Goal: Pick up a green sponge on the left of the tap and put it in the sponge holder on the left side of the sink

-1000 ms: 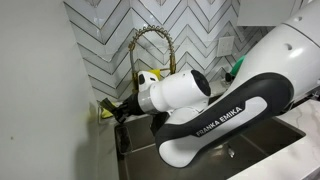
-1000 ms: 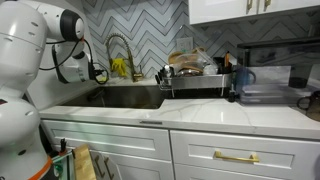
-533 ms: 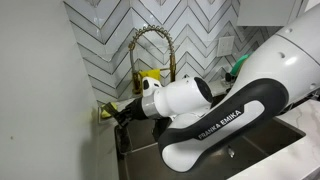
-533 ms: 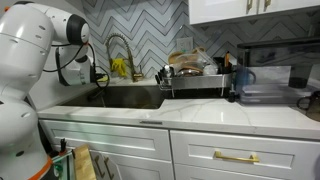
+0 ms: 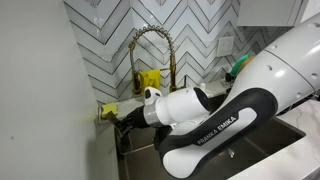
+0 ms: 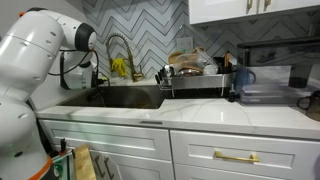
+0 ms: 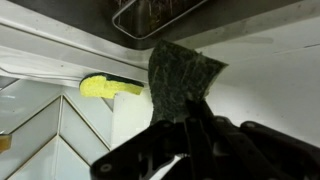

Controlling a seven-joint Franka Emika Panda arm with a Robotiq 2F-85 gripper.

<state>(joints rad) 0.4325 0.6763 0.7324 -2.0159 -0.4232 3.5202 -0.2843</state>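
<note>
In the wrist view my gripper (image 7: 185, 135) is shut on a dark green scouring sponge (image 7: 183, 78), which sticks out past the fingertips. A wire sponge holder (image 7: 150, 15) hangs at the top of that view, beyond the sponge. In an exterior view the gripper (image 5: 122, 118) is low at the sink's left end, near the wall, left of the gold tap (image 5: 150, 40). The arm hides the held sponge in one exterior view. The gripper also shows in an exterior view (image 6: 97, 80), left of the tap (image 6: 120, 48).
A yellow-green sponge (image 7: 110, 87) lies on the ledge by the wall and shows beside the gripper in an exterior view (image 5: 107, 110). A yellow cloth (image 5: 150, 78) hangs by the tap. A dish rack (image 6: 195, 75) stands right of the sink (image 6: 125, 98).
The wrist and forearm have sunk lower toward the sink's left end. The gripper stays shut on the green sponge near the wall.
</note>
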